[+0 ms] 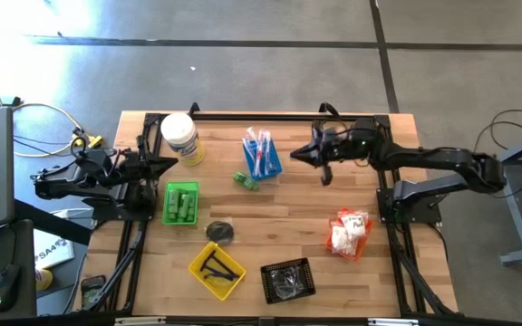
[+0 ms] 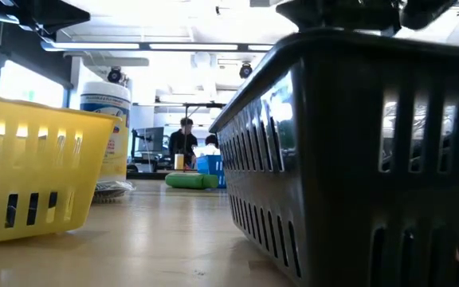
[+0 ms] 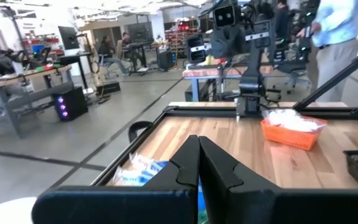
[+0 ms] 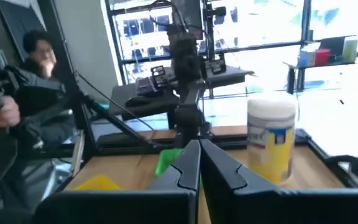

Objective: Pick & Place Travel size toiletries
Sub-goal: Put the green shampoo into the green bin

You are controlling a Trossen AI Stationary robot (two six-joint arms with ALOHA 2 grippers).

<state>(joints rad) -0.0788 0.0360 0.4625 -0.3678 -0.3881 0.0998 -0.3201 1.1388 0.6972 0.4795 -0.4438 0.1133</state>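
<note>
Toiletries sit sorted in trays across my bench: toothbrushes (image 1: 261, 152) in the blue tray (image 1: 274, 168) lying lengthwise toward the far edge, green bottles (image 1: 246, 180) loose just beside it, with bare wood open through the middle. My right hand (image 1: 297, 155) hovers just beside the blue tray, fingers pressed together on nothing. My left hand (image 1: 172, 164) waits shut and empty near the white tub (image 1: 180, 139), above the green tray (image 1: 181, 203).
</note>
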